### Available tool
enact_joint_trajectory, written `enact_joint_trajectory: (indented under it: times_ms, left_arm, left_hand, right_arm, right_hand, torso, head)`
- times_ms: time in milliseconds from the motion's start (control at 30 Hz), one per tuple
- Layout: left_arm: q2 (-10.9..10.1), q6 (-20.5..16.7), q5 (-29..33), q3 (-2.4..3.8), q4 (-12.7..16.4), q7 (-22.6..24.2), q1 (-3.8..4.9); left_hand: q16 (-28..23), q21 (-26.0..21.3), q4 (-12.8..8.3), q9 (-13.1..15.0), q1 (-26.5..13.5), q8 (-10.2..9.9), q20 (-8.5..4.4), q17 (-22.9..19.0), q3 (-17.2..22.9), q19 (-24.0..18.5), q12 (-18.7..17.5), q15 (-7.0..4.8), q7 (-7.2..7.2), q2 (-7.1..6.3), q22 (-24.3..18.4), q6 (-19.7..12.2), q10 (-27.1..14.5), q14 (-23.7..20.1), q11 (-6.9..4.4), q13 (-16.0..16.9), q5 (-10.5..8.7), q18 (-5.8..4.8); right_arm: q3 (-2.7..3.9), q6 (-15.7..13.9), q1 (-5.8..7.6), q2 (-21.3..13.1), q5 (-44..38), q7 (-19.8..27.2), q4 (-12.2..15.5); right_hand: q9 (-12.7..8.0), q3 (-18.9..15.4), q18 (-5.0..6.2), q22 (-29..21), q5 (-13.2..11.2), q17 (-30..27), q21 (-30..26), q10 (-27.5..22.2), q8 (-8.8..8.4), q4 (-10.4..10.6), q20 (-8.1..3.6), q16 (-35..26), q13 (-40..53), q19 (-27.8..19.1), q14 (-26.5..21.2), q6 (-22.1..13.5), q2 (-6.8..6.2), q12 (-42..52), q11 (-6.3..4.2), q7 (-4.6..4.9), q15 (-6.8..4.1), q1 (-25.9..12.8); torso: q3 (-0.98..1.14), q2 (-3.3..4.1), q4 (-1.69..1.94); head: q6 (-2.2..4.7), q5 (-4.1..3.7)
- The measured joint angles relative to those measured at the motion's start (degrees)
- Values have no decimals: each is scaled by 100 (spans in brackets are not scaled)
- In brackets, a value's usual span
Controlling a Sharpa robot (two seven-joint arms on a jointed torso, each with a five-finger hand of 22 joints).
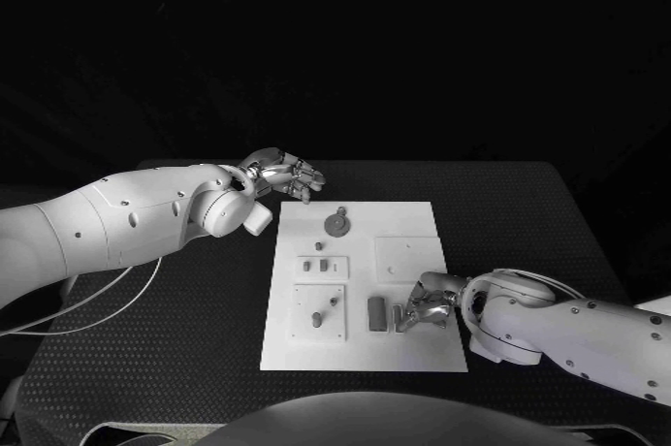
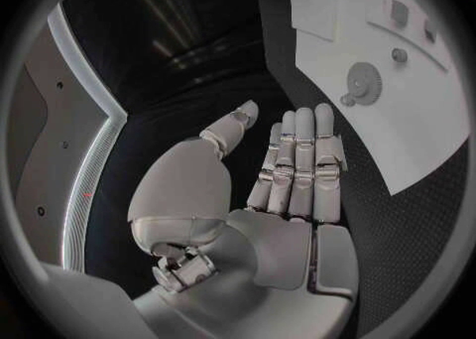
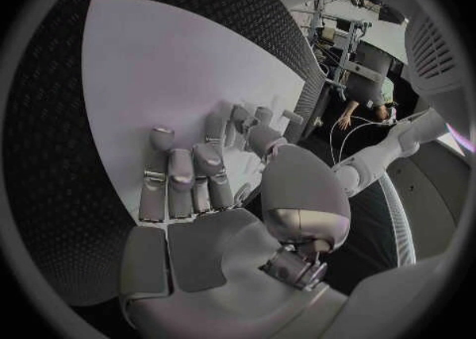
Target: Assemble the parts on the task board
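We see a black table (image 1: 182, 320) whose surface carries a fine dotted, woven-looking texture. In its middle lies the white task board (image 1: 420, 349), plain and unpatterned. On the board, the parts look grey: a round toothed one (image 1: 337, 224) near the far edge and a darker grey bar (image 1: 377, 313) towards the near edge. Both arms are white, and we note a white cable (image 1: 98, 305) trailing across the table's left side. The left hand (image 1: 284, 175) is silver with darker joints; the right hand (image 1: 428, 307) is silver too.
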Motion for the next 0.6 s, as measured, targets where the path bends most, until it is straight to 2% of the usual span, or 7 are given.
enact_joint_trajectory:
  times_ms: [300,367,467,600]
  left_arm:
    - [0,2,0,0,2,-1,0]
    - [-4,2,0,0,2,-1,0]
    - [-8,2,-1,0,0,-2,0]
    - [-4,2,-1,0,-33,-3,0]
  left_hand:
    - [0,0,0,-4,0,22,0,5,0,0,0,11,0,0,-1,0,0,-11,0,0,0,10]
    - [0,0,0,-5,0,22,0,5,0,0,0,19,0,0,-1,0,0,-19,0,-1,0,9]
    - [0,-22,14,-5,0,22,0,5,-14,0,0,19,0,0,-1,0,0,-19,0,-1,0,7]
    - [0,-22,16,-5,0,22,0,4,-16,0,0,19,0,0,0,0,0,-19,0,-1,0,5]
  right_arm:
    - [6,-8,3,-39,-89,27,0]
    - [3,-19,10,-111,-38,50,5]
    - [-28,-26,120,-212,153,114,-32]
    - [-18,-117,336,-269,566,473,-41]
  right_hand:
    - [-20,-29,-2,0,0,4,-4,0,0,-3,0,0,14,-1,2,27,3,0,0,8,1,3]
    - [-20,-42,-3,-1,0,-46,-4,0,0,10,0,0,-42,-1,2,28,46,0,0,8,1,-4]
    - [-95,-84,-3,-1,0,-109,-4,-38,-76,53,0,0,-114,-1,-23,28,-14,-43,13,8,1,-87]
    - [-39,-64,-3,-1,1,-71,-4,-64,-84,239,31,-27,-116,30,-61,-42,-190,-45,23,33,4,-227]
  torso:
    - [-2,-2,-3]
    - [-2,-3,-3]
    - [-2,-5,-5]
    - [0,-6,-7]
  head:
    - [14,2]
    - [19,6]
    - [37,15]
    - [92,-24]
